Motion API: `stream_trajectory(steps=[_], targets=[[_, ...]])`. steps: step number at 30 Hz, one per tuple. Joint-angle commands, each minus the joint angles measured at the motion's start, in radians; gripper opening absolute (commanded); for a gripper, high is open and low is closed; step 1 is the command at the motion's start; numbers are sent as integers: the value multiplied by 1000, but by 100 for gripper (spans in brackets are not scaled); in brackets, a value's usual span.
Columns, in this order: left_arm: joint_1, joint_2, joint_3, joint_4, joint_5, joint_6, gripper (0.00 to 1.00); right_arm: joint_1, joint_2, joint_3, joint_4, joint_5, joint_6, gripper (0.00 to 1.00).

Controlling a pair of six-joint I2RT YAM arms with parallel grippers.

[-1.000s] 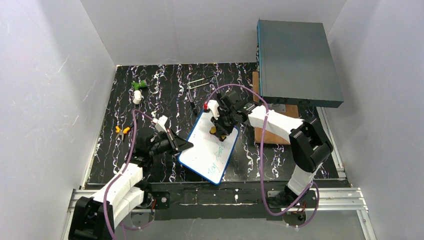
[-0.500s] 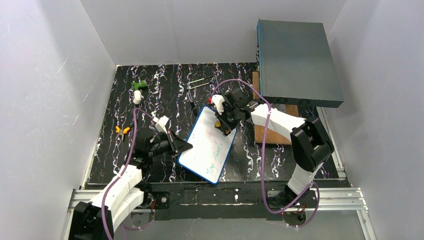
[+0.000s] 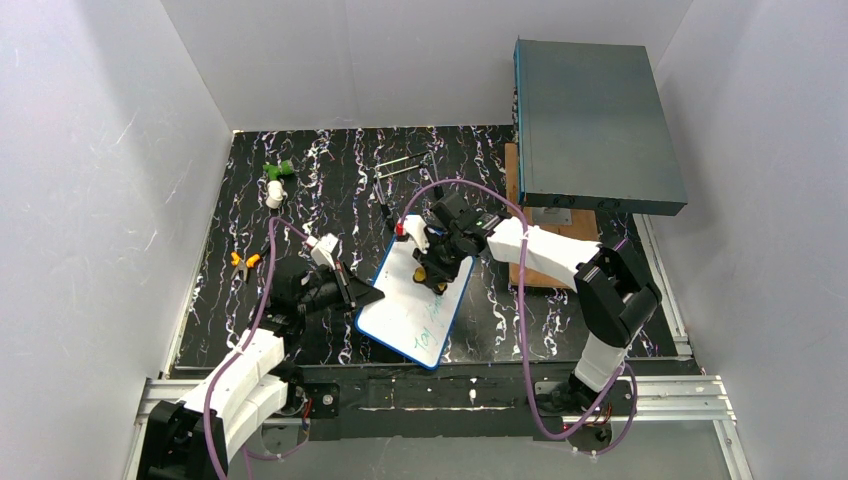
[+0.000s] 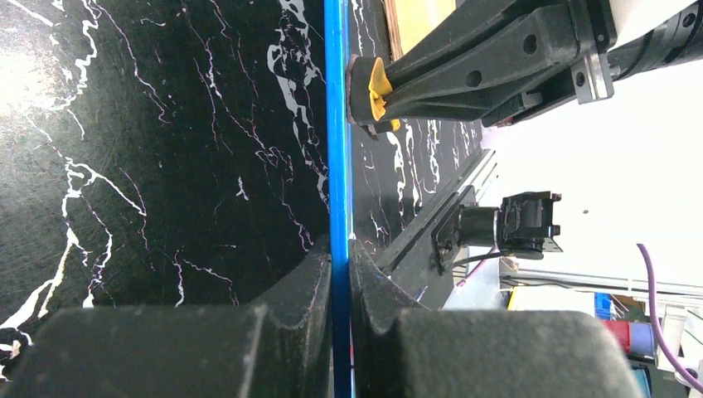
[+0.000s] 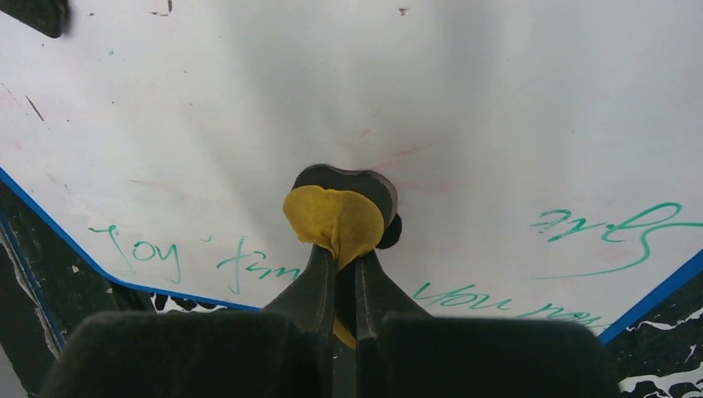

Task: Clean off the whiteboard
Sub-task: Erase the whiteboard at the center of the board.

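The whiteboard (image 3: pixel 405 312), blue-framed with green writing on its near half, lies tilted on the black marbled table. My left gripper (image 3: pixel 366 296) is shut on its left edge. In the left wrist view that edge shows as a thin blue line (image 4: pixel 335 124) clamped between my left gripper's (image 4: pixel 340 278) fingers. My right gripper (image 3: pixel 432 272) is shut on a yellow eraser (image 5: pixel 335 217), whose dark pad presses on the white surface (image 5: pixel 497 99) just above the green words. The right gripper (image 5: pixel 338 264) and eraser (image 4: pixel 375 87) also show in the left wrist view.
A large grey-teal box (image 3: pixel 595 120) stands at the back right over a wooden board (image 3: pixel 545 272). A green and white object (image 3: pixel 275 182) lies at the far left, a small orange item (image 3: pixel 243 261) by the left wall, and a black pen (image 3: pixel 385 213) and a metal rod (image 3: pixel 401 165) beyond the whiteboard.
My right gripper slid the eraser toward the board's far edge, then back down and left toward the green writing. The left gripper kept its hold on the edge.
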Motion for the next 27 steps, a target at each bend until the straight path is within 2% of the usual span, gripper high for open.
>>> stream_trajectory(steps=[1,5,10,17,20,27], targets=[[-6,-18,58,68,48,24,0,-32,1,21,23,27,18,1],[-6,-14,59,76,57,24,0,-86,9,20,51,134,48,1],[-6,-15,65,66,66,26,0,-99,41,29,30,155,33,1],[-6,-13,63,69,63,35,0,-55,38,59,-144,-104,-127,1],[-7,-14,65,67,69,35,0,-36,45,74,-114,-72,-86,1],[-7,-43,55,68,64,22,0,-100,34,78,69,205,169,1]])
